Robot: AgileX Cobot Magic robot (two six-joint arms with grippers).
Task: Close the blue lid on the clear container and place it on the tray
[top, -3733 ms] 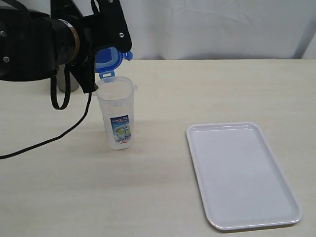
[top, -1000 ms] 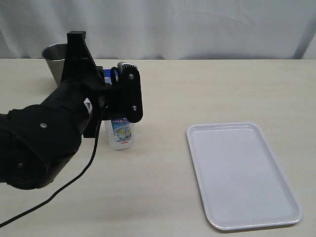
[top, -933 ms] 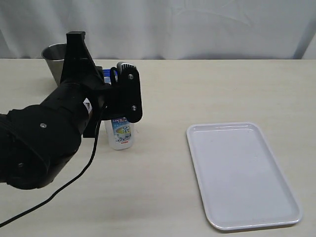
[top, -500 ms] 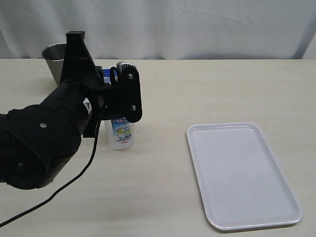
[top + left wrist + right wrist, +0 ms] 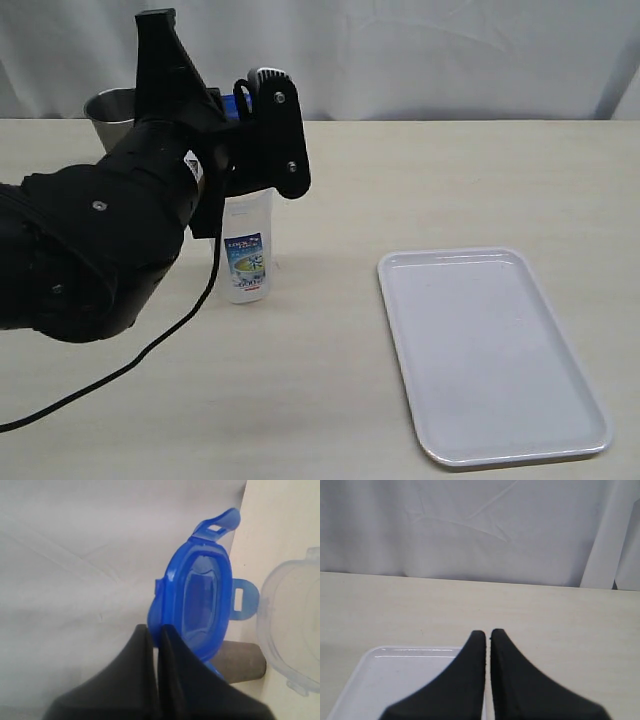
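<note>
The blue lid is pinched by its edge in my left gripper, which is shut on it. In the exterior view only a sliver of the blue lid shows behind the left gripper, held above and slightly behind the clear container. The container stands upright on the table with its label facing the camera, and its open rim shows beside the lid in the left wrist view. The white tray lies flat at the right. My right gripper is shut on nothing, out of the exterior view.
A grey steel cup stands at the back left, behind the left arm, and appears as a grey shape in the left wrist view. The arm's black cable trails over the table at the front left. A white curtain backs the table.
My left arm has shifted a little with the lid, at about the same height. More of the container's body shows now. The right gripper has not moved.
</note>
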